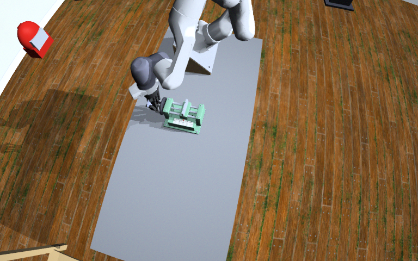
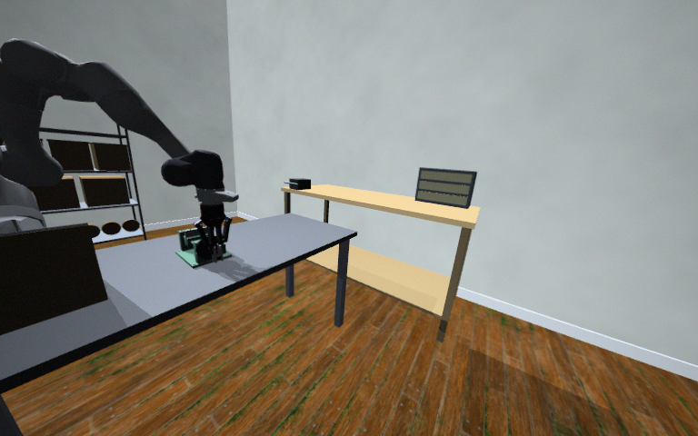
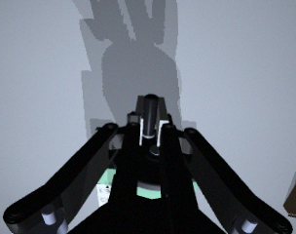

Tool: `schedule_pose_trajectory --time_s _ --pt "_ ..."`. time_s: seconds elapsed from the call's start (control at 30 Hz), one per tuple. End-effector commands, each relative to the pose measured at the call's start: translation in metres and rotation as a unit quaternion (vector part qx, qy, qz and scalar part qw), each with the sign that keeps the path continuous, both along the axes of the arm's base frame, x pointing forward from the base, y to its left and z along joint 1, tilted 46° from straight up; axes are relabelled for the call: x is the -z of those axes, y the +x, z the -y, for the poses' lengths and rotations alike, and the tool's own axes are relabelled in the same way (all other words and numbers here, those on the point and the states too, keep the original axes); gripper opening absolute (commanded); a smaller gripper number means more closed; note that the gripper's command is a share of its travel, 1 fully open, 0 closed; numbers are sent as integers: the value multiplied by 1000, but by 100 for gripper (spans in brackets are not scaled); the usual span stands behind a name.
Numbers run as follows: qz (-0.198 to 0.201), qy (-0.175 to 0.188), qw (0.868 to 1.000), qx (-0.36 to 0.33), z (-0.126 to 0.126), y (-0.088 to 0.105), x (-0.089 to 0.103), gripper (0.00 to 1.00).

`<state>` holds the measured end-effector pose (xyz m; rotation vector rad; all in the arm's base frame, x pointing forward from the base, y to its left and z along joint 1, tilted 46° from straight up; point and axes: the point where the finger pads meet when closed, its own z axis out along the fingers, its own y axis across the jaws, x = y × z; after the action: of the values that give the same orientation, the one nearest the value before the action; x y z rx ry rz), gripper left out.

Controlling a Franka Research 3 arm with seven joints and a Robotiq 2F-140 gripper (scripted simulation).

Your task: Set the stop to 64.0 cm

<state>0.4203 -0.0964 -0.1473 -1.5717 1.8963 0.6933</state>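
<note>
A green stop fixture (image 1: pixel 184 115) with two rails, a sliding stop (image 1: pixel 185 107) and a white scale strip sits on the grey table. Its dark handwheel (image 1: pixel 163 106) is at the fixture's left end. My gripper (image 1: pixel 154 105) comes down from above at that end and is shut on the handwheel's handle. In the wrist view the black fingers are closed together over a small dark handle, with a bit of the green base (image 3: pixel 148 193) showing beneath. In the exterior view the gripper (image 2: pixel 213 242) stands upright over the fixture (image 2: pixel 194 246). The scale reading is too small to tell.
The fixture lies near the table's left edge (image 1: pixel 130 119). A dark box (image 2: pixel 23 281) stands on the table under my base. A wooden bench (image 2: pixel 380 203) with a small rack stands off the table, and a shelf unit (image 2: pixel 87 178) is by the wall.
</note>
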Motion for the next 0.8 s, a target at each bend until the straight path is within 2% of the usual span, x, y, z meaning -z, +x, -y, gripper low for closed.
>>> schedule_pose_trajectory --time_s 0.0,0.77 --pt "1 0 1000 -3 -2 -5 2 4" --pt "1 0 1000 -3 -2 -30 -2 4"
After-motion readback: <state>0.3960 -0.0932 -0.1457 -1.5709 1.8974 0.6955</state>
